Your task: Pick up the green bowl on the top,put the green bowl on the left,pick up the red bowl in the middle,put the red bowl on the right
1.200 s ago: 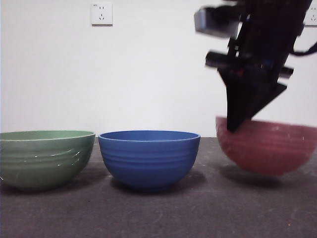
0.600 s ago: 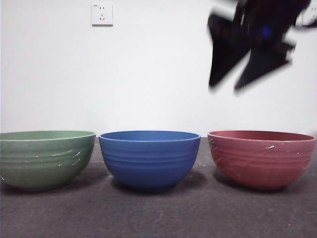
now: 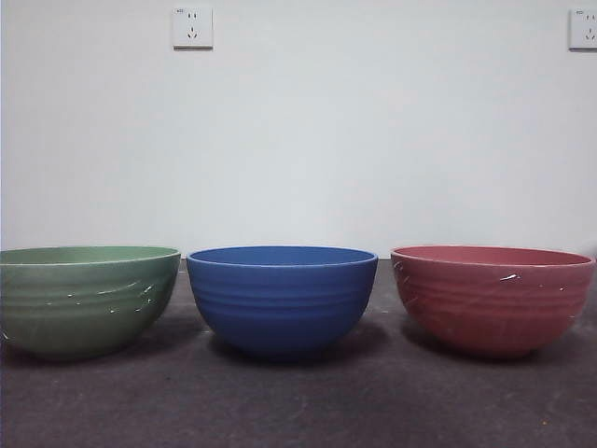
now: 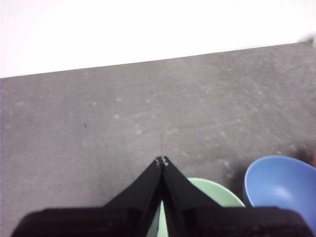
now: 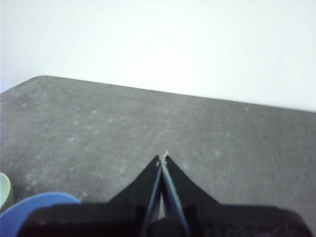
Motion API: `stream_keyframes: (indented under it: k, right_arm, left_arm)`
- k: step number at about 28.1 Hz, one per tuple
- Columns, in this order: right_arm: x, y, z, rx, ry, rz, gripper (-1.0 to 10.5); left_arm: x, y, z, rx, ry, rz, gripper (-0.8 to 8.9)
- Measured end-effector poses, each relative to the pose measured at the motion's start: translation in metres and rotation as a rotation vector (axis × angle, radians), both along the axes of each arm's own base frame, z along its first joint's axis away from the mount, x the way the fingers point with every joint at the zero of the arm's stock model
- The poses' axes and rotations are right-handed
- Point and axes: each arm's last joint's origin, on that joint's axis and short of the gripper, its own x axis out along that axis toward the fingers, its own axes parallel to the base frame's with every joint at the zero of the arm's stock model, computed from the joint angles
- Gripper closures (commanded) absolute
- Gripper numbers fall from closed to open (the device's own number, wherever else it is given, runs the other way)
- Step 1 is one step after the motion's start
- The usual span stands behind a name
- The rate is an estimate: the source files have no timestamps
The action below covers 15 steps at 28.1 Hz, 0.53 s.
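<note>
Green bowl (image 3: 86, 299) left, red bowl (image 3: 492, 297) right, apart.

Three bowls are set upright in a row across the table (image 3: 298, 401), low in the frame. The green bowl (image 3: 86, 299) is placed at the left edge, the blue bowl (image 3: 282, 297) at centre just beside it, and the red bowl (image 3: 492, 297) at the right, slightly apart. Two wall sockets (image 3: 192, 26) are seen at the upper left and upper right.
</note>
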Motion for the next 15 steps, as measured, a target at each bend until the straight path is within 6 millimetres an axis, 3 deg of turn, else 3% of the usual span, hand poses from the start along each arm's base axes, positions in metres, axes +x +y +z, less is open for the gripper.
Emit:
stream_keyframes:
  k: [4,15]
  right_arm:
    - [-0.013,-0.006,-0.025,0.022,0.03,-0.043,9.4]
    - [-0.013,-0.008,-0.025,0.024,0.029,-0.121,9.4]
  left_arm:
    - [-0.01,0.001,-0.027,-0.004,0.006,-0.011,8.17]
    - [-0.01,0.001,-0.033,0.0,0.068,-0.002,8.17]
